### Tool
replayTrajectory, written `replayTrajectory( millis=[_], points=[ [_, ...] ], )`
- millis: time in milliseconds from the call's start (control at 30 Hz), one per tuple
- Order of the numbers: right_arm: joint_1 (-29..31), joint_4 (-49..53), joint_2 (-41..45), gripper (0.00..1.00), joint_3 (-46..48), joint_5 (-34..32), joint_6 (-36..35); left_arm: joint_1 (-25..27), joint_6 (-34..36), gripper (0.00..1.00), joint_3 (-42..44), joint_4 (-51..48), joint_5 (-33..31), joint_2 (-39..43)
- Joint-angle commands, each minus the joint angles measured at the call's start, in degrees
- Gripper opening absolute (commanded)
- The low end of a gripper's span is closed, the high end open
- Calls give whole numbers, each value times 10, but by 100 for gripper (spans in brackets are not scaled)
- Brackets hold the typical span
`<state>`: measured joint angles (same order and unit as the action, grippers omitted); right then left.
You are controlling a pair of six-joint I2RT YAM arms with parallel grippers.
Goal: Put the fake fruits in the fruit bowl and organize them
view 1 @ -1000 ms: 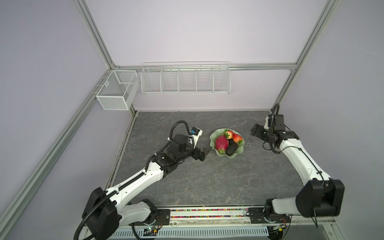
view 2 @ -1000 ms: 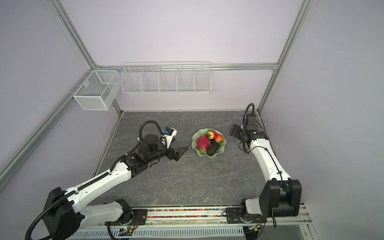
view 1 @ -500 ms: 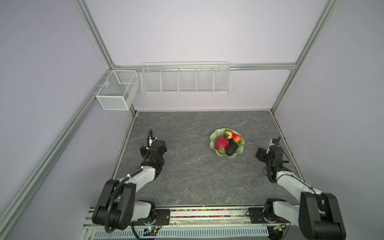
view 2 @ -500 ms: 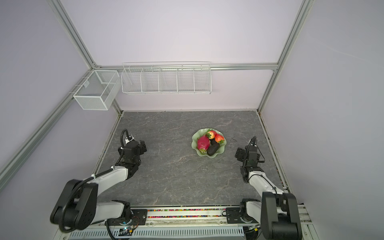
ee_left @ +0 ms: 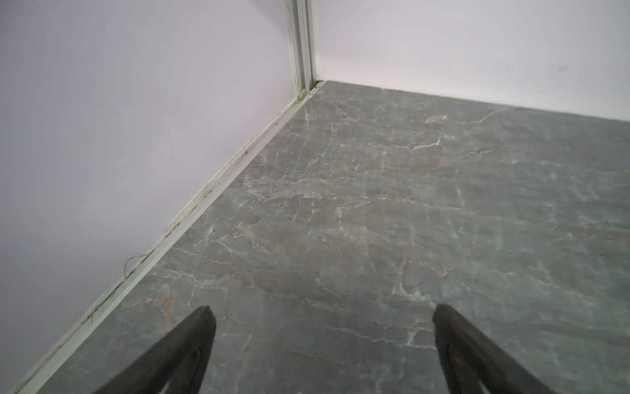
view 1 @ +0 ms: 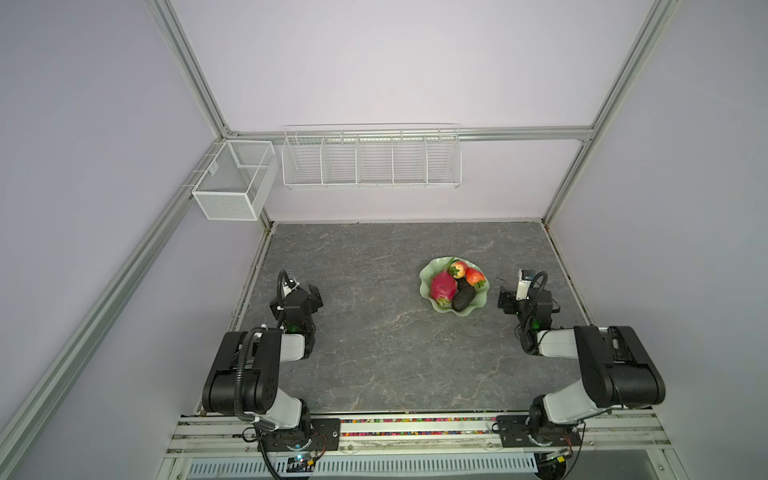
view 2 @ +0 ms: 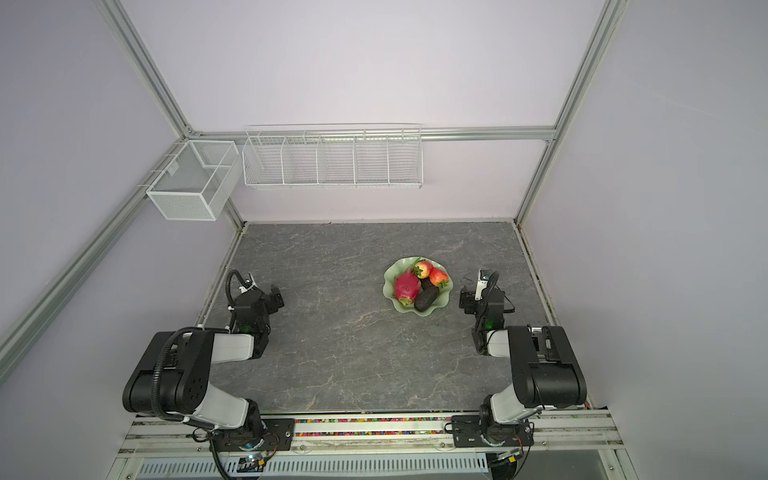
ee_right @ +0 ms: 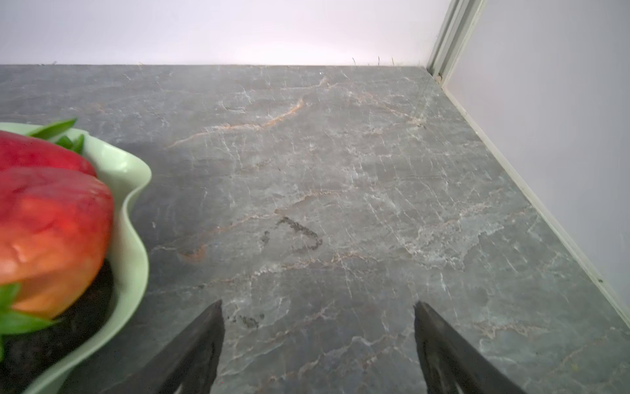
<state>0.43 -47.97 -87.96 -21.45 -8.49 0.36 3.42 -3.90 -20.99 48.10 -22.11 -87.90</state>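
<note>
Right wrist view: my right gripper, wide and empty, sits just beside the fruit bowl; a careless swing could tip it. Left gripper likewise wide.

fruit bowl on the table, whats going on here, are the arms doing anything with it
Nothing is being handled right now. The fruit bowl holds the dragon fruit, two peaches and an avocado, with another dark piece partly hidden under them. No fruit lies loose on the table. The left gripper is open and empty over bare table on the left side. The right gripper is open and empty just beside the bowl, not touching it. The job looks done.
</note>
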Motion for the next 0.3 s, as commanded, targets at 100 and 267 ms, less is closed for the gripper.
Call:
replayTrajectory(
  millis=[100,267],
  points=[
    [-2,-8,4,88,-9,18,-18,2,6,99,-8,39,28,-3],
    [-2,-14,5,88,-6,17,-19,6,18,99,-10,54,28,-12]
  ],
)
